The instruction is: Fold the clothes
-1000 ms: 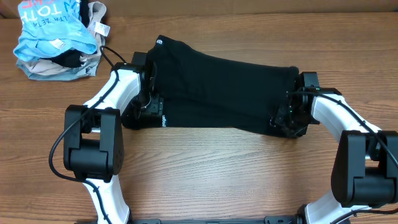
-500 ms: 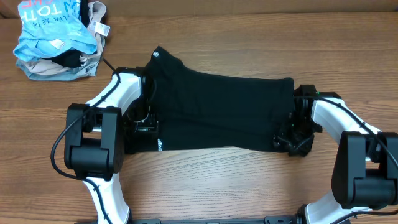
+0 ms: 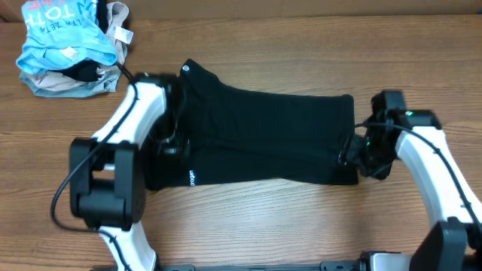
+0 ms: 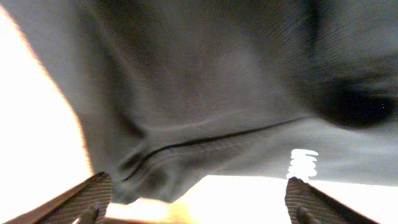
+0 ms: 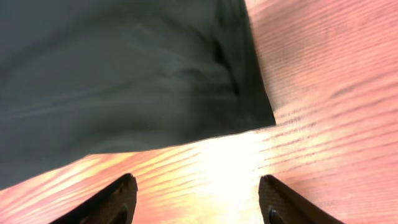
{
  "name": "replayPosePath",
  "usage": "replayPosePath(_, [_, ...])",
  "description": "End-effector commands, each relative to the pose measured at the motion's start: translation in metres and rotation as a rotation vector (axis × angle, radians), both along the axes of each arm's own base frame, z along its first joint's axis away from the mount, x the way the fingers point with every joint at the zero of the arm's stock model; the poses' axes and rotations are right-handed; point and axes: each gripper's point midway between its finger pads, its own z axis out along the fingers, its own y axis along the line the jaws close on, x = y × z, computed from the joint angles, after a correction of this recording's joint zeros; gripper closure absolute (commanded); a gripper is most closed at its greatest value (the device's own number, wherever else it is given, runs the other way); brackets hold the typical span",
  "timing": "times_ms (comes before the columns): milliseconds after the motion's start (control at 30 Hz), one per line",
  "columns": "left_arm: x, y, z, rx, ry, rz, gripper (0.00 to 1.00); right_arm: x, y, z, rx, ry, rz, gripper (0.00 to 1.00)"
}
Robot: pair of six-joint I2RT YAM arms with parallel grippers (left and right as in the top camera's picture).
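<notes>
The black T-shirt (image 3: 263,135) lies folded lengthwise across the table's middle, with a small white logo near its left front edge (image 3: 192,179). My left gripper (image 3: 167,143) is open at the shirt's left end, just above the fabric. In the left wrist view the fingers (image 4: 198,200) are spread with nothing between them, and the shirt (image 4: 205,93) with its white logo fills the view. My right gripper (image 3: 367,154) is open at the shirt's right front corner. In the right wrist view the fingers (image 5: 196,200) are spread over bare wood, and the shirt's corner (image 5: 124,81) lies just ahead.
A pile with a light-blue garment with white lettering (image 3: 56,34) over a beige garment (image 3: 68,83) sits at the back left corner. The wooden table (image 3: 263,218) runs in front of the shirt.
Both grippers pulled the shirt's near edge toward the front, then let go and rose. The shirt now lies flatter, with its logo still at its front edge.
</notes>
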Motion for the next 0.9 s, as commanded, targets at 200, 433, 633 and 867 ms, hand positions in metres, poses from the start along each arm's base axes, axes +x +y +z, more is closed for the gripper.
replayPosePath(200, [0.118, -0.056, 0.131, -0.325, -0.595, -0.244, 0.00, 0.057, 0.001, 0.085, -0.004, -0.306, 0.140, 0.33])
replayPosePath(433, [0.201, -0.050, 0.123, -0.233, -0.841, -0.262, 0.00, 0.068, 0.001, 0.088, -0.010, -0.351, 0.147, 0.33])
replayPosePath(633, [0.253, -0.049, 0.064, -0.186, -0.885, -0.269, 0.00, 0.065, 0.001, 0.087, -0.008, -0.337, 0.146, 0.37])
replayPosePath(867, [0.281, -0.052, 0.007, -0.184, -0.871, -0.282, 0.00, 0.059, 0.001, 0.084, -0.009, -0.308, 0.145, 0.38])
